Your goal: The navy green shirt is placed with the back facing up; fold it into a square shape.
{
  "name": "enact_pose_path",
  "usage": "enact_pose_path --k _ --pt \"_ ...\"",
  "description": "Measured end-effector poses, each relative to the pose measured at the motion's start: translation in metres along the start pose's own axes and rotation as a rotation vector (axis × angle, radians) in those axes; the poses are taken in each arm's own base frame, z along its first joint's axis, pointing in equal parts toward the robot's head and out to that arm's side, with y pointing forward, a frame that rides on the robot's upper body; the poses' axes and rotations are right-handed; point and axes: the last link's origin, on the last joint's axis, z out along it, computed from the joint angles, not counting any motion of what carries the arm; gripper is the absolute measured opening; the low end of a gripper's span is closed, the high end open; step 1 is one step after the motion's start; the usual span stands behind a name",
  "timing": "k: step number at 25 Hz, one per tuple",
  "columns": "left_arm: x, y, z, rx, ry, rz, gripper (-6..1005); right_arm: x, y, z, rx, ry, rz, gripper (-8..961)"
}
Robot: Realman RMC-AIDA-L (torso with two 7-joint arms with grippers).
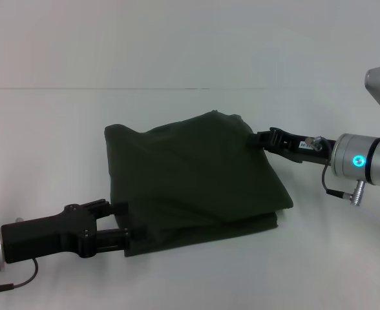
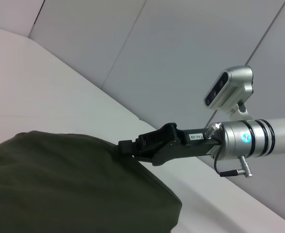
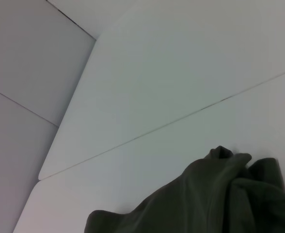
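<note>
The navy green shirt [image 1: 190,184] lies folded into a rough, puffy rectangle in the middle of the white table. My right gripper [image 1: 260,139] is shut on its far right corner and holds that corner a little above the table; it also shows in the left wrist view [image 2: 125,148], pinching the fabric [image 2: 70,179]. My left gripper [image 1: 122,224] is at the shirt's near left edge, its open fingertips in front of the cloth. The right wrist view shows mostly table and wall, with bunched shirt fabric [image 3: 220,194] at the bottom.
The white table [image 1: 190,51] stretches behind and around the shirt, with a thin seam line [image 1: 112,88] across the back. A pale wall [image 2: 191,43] stands beyond the table.
</note>
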Motion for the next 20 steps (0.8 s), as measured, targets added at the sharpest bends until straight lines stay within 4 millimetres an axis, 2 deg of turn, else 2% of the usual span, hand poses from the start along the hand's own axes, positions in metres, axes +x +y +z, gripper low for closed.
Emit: enact_pose_path --k 12,20 --pt "0.000 0.000 0.000 0.000 0.001 0.000 890 -0.001 -0.007 -0.008 -0.024 -0.079 0.077 65" --pt "0.000 0.000 -0.001 0.003 0.004 -0.002 891 0.001 -0.011 -0.013 -0.026 -0.098 0.115 68"
